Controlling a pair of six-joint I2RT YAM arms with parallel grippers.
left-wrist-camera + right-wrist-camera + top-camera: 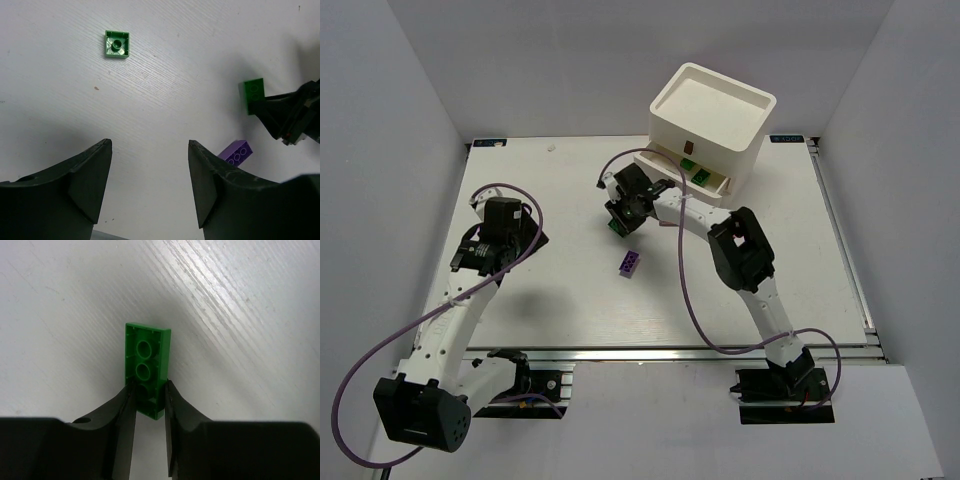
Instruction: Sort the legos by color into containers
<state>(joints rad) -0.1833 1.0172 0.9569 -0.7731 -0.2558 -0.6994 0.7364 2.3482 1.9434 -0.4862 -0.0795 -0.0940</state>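
the right tool [150,399] clamps the near end of a green brick [146,360] at centre frame, white tabletop [240,315] behind it. the left tool [150,170] hangs wide open, empty. a purple brick [629,263] lies mid-frame overhead, with stacked white bins [710,120] at upper right.

Stacked bins [712,125] stand at the back of the table [550,310]; a loose brick [629,263] lies before the right hand's [150,395] held brick [147,352].
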